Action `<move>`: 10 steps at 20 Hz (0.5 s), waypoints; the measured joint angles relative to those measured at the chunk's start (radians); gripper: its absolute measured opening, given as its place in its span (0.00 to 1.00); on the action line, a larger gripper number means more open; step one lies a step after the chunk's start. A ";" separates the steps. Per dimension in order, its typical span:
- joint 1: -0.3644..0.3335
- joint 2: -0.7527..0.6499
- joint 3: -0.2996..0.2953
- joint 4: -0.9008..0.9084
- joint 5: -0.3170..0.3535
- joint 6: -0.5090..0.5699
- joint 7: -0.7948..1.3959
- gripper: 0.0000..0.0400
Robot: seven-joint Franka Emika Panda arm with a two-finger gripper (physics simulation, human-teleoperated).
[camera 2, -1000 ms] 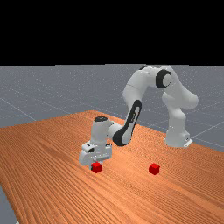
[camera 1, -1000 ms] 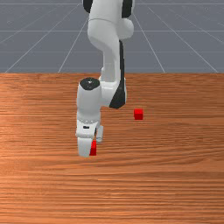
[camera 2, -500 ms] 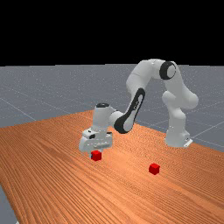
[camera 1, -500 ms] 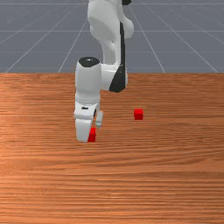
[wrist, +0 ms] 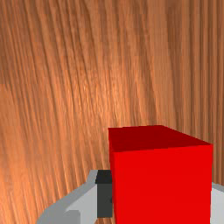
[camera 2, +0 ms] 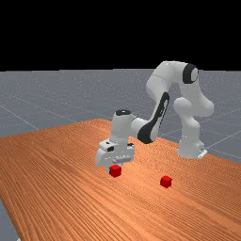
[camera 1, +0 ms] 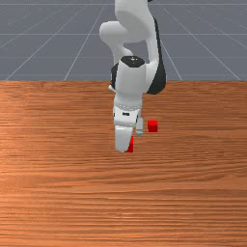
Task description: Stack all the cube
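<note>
"What's the gripper [camera 2: 115, 167] holding?"

"One red cube [wrist: 162, 188]. Its fingers are closing on two sides, standing just that cube apart."

"And the second red cube [camera 1: 152, 126]?"

"It's resting on the table [camera 1: 62, 193], toward the front view's right."

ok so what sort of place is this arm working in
Most likely a simulated robot test scene: an arm at a wooden table, a red cube resting on it, and a grey floor with pale lines running out to black.
</note>
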 joint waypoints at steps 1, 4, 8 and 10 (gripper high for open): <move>0.015 0.000 0.006 0.001 -0.004 0.000 0.004 0.49; 0.059 0.006 0.005 0.010 -0.011 -0.012 0.061 0.49; 0.101 0.014 0.007 0.025 -0.018 -0.024 0.109 0.49; 0.104 0.029 0.019 0.047 -0.016 -0.044 0.099 0.49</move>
